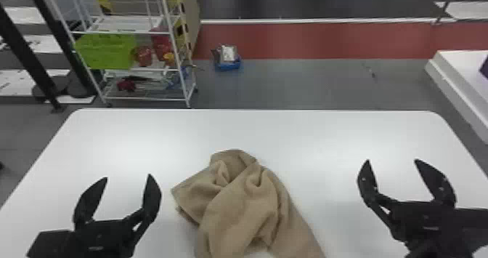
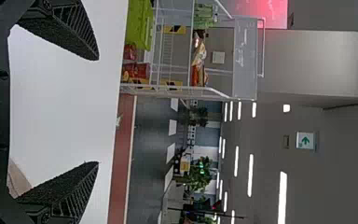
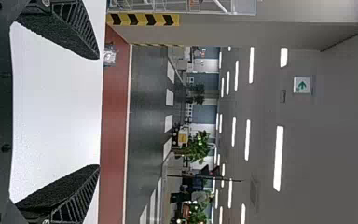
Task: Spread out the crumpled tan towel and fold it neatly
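Head view: left gripper (image 1: pixel 125 177), fingers wide apart, nothing between | right gripper (image 1: pixel 391 161), likewise spread wide, nothing between | crumpled tan towel (image 1: pixel 239 206) between both grippers, nearer the left, on white table (image 1: pixel 308 137)

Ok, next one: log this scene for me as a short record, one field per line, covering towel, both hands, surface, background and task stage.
towel: tan towel, crumpled in loose folds, between the hands, running past the head view's bottom edge
surface: white table, rounded far corners
left hand: left of the towel, fingers open, empty
right hand: right of the towel, fingers open, empty
contact: neither hand touches the towel
background: white rack holding a green box, beyond the table
stage: towel not yet spread or folded
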